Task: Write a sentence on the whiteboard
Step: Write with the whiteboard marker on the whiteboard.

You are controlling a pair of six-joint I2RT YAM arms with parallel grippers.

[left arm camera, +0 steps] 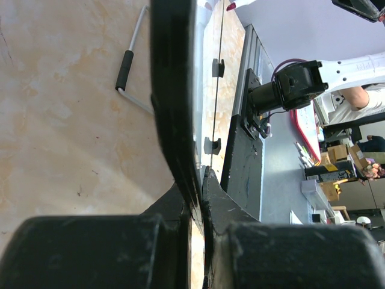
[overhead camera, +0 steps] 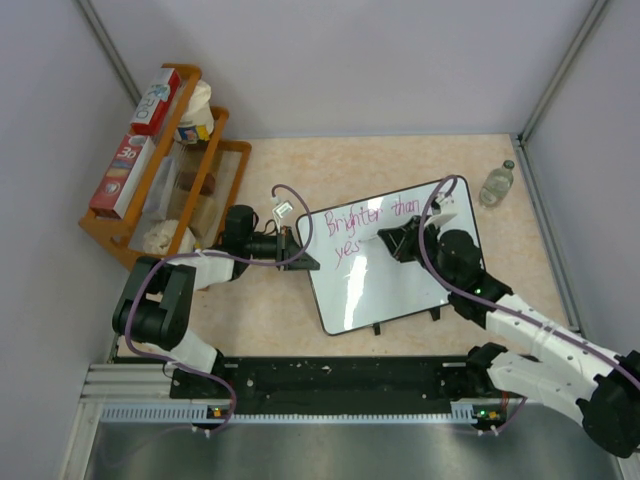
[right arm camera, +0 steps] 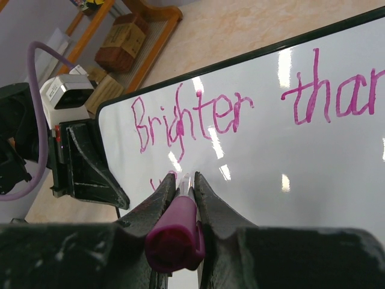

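Overhead view, two close wrist views, sharing the whiteboard (overhead camera: 390,285)

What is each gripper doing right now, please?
The left gripper is shut on the whiteboard edge.
The right gripper is shut on a pink marker.

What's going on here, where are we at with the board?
The left hand is clamped on one short edge of the whiteboard, steadying it. The right hand grips a pink marker, its tip at the board. The sentence reads "Brighter than", with "yes" begun on the second line.
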